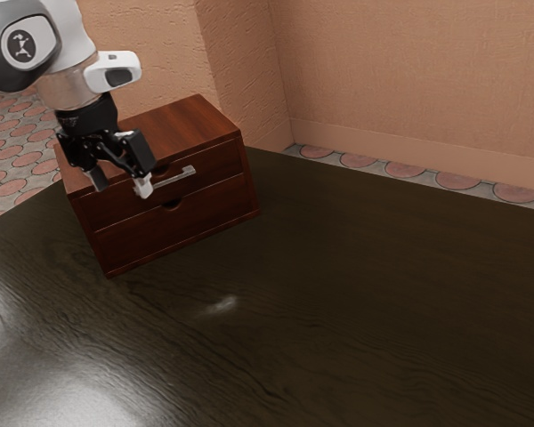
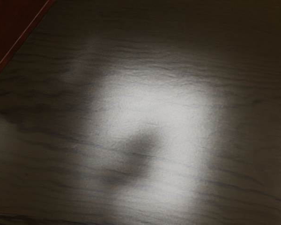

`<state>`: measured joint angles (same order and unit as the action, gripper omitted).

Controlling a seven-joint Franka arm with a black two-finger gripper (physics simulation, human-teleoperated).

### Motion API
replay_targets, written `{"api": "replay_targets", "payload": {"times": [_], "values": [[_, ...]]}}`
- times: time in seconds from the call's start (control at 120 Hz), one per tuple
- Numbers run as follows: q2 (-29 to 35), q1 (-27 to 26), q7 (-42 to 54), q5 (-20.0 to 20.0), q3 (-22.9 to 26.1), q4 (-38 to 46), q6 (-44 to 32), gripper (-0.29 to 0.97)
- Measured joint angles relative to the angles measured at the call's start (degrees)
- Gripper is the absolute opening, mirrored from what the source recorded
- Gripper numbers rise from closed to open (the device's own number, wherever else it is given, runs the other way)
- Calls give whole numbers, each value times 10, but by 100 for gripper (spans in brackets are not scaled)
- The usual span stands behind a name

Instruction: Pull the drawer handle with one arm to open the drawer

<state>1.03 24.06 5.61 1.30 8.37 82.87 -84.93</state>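
A small wooden drawer chest [image 1: 196, 120] sits on the dark bench [image 1: 356, 294], at ten o'clock in the exterior view. The jaws hang spread and released, seemingly just touching the nine-o'clock end of the upper drawer's silver handle [image 1: 173, 176].

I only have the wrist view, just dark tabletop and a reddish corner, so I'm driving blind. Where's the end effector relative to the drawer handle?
Observer: The end effector is at the front of the wooden drawer box, by the exterior view's left end of the silver handle.
Operator: Is it shut on the handle?
Observer: No, the fingers stand apart; one fingertip is beside the handle's end.
Operator: Drawer open at all?
Observer: The upper drawer looks flush with the lower drawer.
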Motion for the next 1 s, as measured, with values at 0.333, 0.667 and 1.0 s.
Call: {"api": "replay_targets", "payload": {"times": [0.333,0.667,1.0], "values": [[13,-62,53,6,-17,-78,3,68],[16,-84,129,-23,-57,-99,24,67],[-68,-40,232,-69,41,-155,-61,67]]}}
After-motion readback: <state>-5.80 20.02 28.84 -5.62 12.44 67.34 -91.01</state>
